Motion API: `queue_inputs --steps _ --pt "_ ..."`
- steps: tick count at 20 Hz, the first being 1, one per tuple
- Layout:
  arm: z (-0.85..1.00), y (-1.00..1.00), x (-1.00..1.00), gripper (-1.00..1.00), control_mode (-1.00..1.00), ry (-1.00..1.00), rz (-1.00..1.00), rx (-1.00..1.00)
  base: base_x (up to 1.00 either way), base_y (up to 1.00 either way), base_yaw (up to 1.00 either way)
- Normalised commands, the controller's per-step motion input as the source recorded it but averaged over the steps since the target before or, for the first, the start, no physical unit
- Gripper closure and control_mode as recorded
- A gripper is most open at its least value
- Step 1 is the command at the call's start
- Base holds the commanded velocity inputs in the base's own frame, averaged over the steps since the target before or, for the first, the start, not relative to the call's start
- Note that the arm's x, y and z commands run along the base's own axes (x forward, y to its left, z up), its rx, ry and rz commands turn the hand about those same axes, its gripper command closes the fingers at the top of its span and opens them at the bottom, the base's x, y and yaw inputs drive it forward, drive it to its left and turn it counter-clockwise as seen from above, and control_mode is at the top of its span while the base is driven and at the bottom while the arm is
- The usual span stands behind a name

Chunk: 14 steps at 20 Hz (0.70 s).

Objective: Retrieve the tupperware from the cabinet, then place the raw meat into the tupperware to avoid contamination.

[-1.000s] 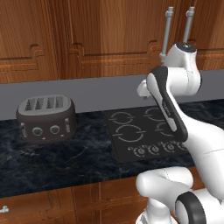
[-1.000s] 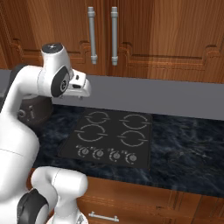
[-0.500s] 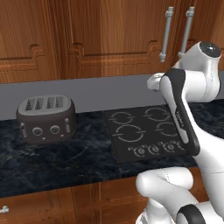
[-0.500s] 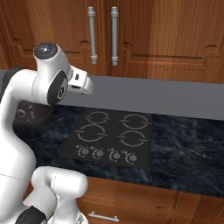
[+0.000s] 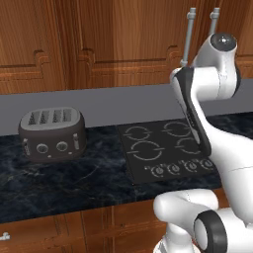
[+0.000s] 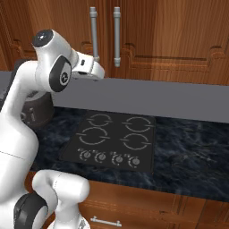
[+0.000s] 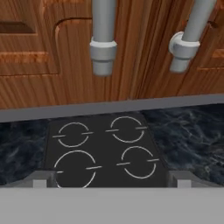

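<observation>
Arm: the white arm rises over the stovetop [image 6: 109, 143], its wrist lifted toward the wall cabinets; in the right base view the hand reaches to the lower end of the left grey bar handle [image 6: 94, 33]
Gripper: the gripper [image 7: 111, 181] has its two light grey tips spread wide at the bottom corners of the hand view, nothing between them; it points at the foot of the wooden doors
Cabinet: the cabinet [image 7: 65, 52] is reddish-brown with a raised panel, its door shut; the left handle hangs straight ahead of the hand, a second handle [image 7: 190, 37] just beside it on the neighbouring door
Tupperware: cannot tell where it sits; the cabinet doors are closed
Raw meat: too small to make out on the dark marbled counter [image 5: 74, 183]
Stovetop: black, four ring burners and a row of knobs along the near edge; it lies flush in the counter below the handles
Toaster: a dark grey toaster [image 5: 52, 133] stands on the counter, well apart to the left of the stovetop, against the grey backsplash [image 6: 179, 98]
</observation>
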Motion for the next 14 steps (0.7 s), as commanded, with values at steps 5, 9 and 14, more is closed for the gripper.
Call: queue_inputs --steps 5,9,14 --pt "0.73 -0.02 -0.03 -1.00 -1.00 -0.20 -0.05 -0.05 0.00 0.00 0.00" --pt "0.37 -0.05 0.10 -1.00 -1.00 -0.03 0.01 0.00 0.00 0.00 0.00" --pt "0.01 0.01 0.40 -1.00 -1.00 0.02 0.03 0.00 0.00 0.00 0.00"
